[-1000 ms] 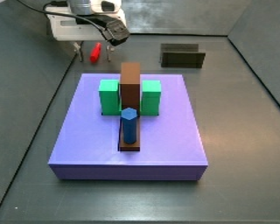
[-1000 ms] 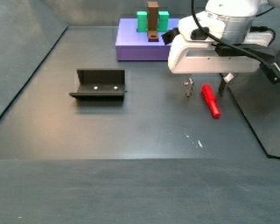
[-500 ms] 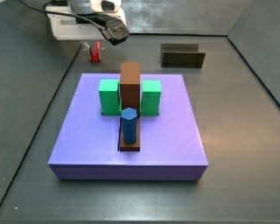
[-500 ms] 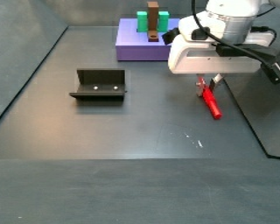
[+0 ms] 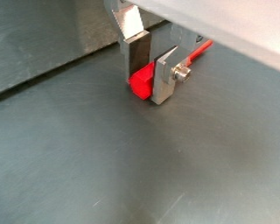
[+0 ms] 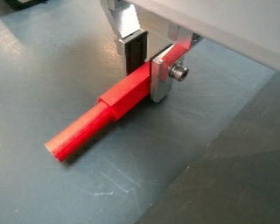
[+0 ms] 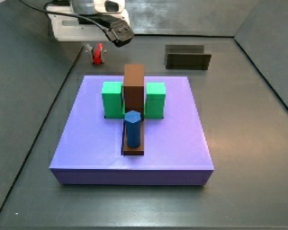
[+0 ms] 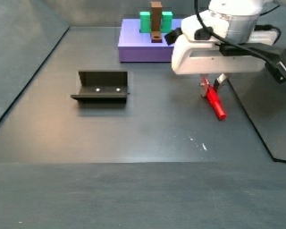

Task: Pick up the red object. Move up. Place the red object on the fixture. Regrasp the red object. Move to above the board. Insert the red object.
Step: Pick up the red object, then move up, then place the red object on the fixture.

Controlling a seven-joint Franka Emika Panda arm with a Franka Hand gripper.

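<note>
Gripper: low over the floor, away from the board.
Fingers: closed on the red object.
Red object: lying on the floor, far from the fixture.

Since a second ago the gripper has stayed at the same height, down at the floor. Its fingers now close around the red object, no longer spread above it.

You have the gripper down at the floor, fingers closed around the red object. Bare floor lies all around it. The fixture stands well apart, with open floor between. The board with its green blocks sits near, the only tall obstacle.
</note>
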